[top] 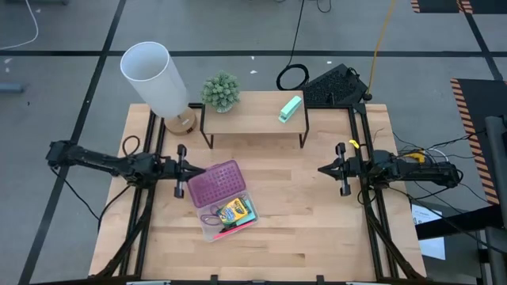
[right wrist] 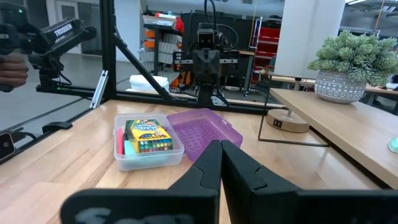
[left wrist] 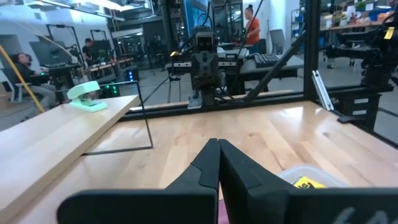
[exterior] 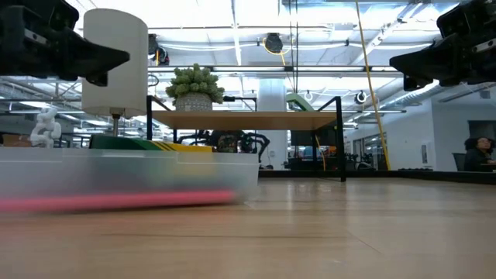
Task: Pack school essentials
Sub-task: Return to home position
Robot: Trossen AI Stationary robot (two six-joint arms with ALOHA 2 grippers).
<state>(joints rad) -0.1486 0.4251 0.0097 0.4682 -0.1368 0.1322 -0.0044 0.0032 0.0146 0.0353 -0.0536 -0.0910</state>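
I read the left gripper [top: 184, 170] as pressed together, empty, hovering at the table's left edge, just beside the purple lid [top: 217, 183]. The right gripper [top: 338, 169] is likewise pinched closed on nothing, well apart across the table. The crayon box [top: 234, 212] lies flat in the clear case [top: 212, 230], toward the front from the left gripper, its long axis running diagonally. Left arm is nearer. I judge packing nearly done; lid closure remains.

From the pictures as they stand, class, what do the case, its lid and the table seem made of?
Case: probably clear plastic, since the crayon box shows through its walls.
Lid: likely purple translucent plastic with a moulded dotted texture.
Table: pale wood planks, visible grain, matte.
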